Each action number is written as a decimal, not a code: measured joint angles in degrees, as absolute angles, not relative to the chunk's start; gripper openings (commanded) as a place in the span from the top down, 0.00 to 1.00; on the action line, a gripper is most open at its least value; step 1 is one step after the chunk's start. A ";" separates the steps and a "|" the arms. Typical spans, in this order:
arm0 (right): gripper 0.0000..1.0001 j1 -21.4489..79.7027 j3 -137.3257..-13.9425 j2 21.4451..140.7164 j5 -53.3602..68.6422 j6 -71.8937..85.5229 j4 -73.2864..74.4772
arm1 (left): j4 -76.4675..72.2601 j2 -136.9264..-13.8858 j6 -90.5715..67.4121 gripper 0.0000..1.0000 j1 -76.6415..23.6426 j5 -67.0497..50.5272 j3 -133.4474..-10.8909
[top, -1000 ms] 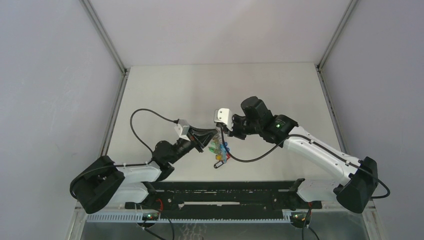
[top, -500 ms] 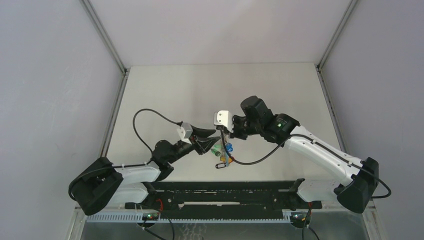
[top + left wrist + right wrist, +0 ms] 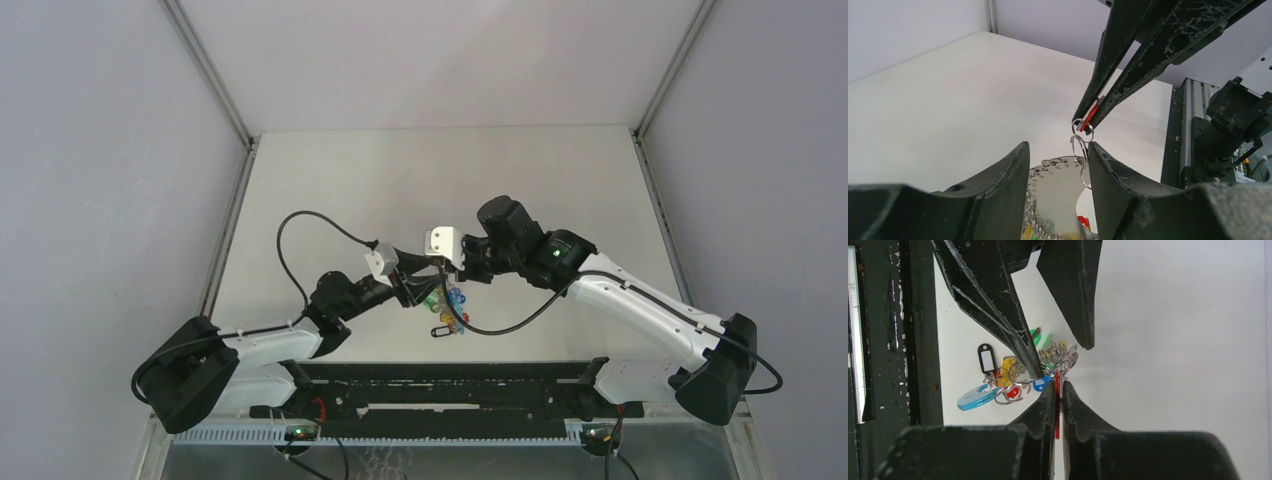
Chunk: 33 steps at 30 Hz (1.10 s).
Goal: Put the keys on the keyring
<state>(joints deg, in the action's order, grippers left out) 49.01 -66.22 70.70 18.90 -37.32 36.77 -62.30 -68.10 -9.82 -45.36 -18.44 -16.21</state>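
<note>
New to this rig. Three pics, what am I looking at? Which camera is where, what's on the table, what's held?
A left arm and a right arm are bolted at the near edge of a table. The wide picture comes from a fixed camera above and behind them. The other two come from a camera on each wrist, looking forward along that arm. Between the arms is a keyring crowded with colour-tagged keys; it hangs in the air from the right gripper. The right gripper is shut on the red-tagged key. The left gripper is open around the keyring's rim.
</note>
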 measured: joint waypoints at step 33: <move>1.00 48.99 -62.59 68.73 13.78 -34.15 34.59 | -61.52 -67.05 -14.02 1.00 -46.00 -11.68 -16.82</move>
<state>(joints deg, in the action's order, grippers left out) 48.99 -62.59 68.73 13.78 -34.15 34.59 -61.52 -67.05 -14.02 -46.00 -11.68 -16.82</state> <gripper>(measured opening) 0.018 0.008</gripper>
